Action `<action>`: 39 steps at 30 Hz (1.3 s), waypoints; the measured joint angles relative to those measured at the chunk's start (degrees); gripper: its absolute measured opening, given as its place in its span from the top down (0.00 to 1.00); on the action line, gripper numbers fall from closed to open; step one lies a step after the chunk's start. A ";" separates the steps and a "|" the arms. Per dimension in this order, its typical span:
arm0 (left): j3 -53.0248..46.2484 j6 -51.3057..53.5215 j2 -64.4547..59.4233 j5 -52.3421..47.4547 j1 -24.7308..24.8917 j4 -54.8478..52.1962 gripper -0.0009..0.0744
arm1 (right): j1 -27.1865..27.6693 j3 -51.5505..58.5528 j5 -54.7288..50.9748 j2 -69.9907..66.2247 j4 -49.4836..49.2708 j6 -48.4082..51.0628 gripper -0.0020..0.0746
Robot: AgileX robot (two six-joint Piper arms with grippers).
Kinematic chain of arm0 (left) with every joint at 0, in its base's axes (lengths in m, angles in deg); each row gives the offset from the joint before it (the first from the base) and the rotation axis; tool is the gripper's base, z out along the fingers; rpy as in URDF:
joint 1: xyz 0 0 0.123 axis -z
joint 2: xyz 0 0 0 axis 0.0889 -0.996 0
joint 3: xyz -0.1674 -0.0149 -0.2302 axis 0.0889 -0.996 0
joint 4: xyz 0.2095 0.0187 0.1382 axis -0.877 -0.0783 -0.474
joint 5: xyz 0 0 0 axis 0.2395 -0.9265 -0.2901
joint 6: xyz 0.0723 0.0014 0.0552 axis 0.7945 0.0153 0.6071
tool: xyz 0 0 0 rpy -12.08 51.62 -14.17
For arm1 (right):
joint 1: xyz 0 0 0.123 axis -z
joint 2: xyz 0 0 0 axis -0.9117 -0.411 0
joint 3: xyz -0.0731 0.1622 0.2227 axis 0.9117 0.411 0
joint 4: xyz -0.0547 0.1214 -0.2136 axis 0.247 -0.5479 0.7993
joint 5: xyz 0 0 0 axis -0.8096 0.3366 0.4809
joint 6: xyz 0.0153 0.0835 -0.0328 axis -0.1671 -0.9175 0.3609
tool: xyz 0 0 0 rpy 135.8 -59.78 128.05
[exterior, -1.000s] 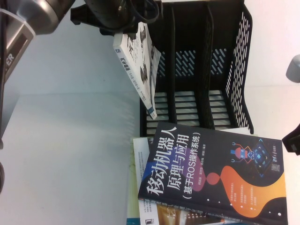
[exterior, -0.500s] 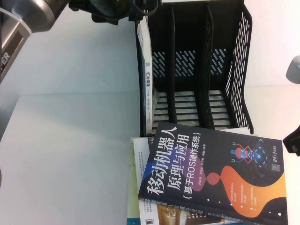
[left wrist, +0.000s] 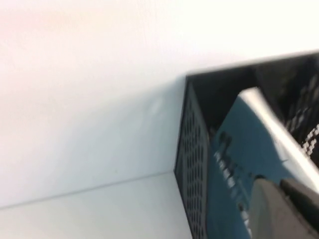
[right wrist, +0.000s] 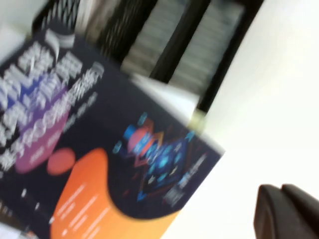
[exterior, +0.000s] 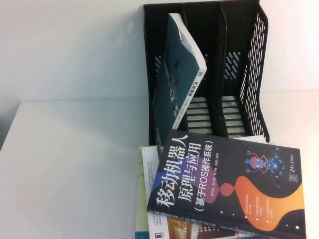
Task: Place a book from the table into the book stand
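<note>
Book stand middle, right compartments free

"移动机器人原理与应用" on black-and-orange robot book

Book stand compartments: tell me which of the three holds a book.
The leftmost compartment of the book stand: the book leans tilted in it, teal back showing. The other two hold none. Left gripper hangs above that book; right gripper over the table.

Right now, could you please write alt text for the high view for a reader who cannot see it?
A teal-backed book leans tilted in the leftmost compartment of a black book stand at the far side of a white table. In front of the stand lies a black-and-orange robot book on top of other books. Neither the left tool nor the right tool appears in this view.
</note>
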 joint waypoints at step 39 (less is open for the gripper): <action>-100.44 2.55 78.80 42.04 0.00 12.62 0.99 | 0.00 41.97 11.36 47.02 5.69 -12.15 0.98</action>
